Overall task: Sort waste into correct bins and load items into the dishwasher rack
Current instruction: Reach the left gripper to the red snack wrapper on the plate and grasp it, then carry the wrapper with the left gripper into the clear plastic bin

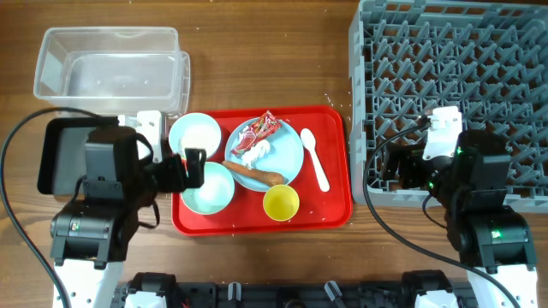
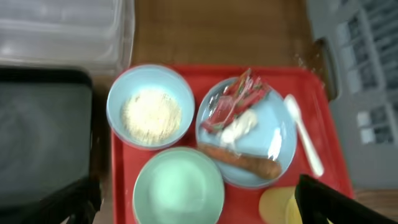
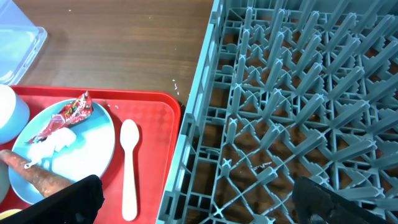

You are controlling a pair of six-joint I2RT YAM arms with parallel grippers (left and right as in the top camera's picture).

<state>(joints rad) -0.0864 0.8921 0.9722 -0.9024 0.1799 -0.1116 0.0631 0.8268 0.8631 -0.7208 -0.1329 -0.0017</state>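
On the red serving tray (image 1: pixel 334 214) sit a light-blue bowl (image 1: pixel 195 134) of rice-like grains (image 2: pixel 151 115), an empty pale-green bowl (image 1: pixel 210 188), a yellow cup (image 1: pixel 281 203) and a white spoon (image 1: pixel 315 158). The light-blue plate (image 1: pixel 287 162) holds the red-and-white wrapper (image 1: pixel 259 131), a white clump and the orange-brown stick (image 1: pixel 255 174). My left gripper (image 1: pixel 193 168) is open and empty above the green bowl (image 2: pixel 178 186). My right gripper (image 1: pixel 398 167) is open and empty over the front left edge of the grey rack (image 1: pixel 454 85).
The clear tub (image 1: pixel 107 64) stands at the back left. The black tray (image 1: pixel 60 154) lies left of the red tray, partly under my left arm. A few loose grains lie on the wooden table near the red tray's back right corner.
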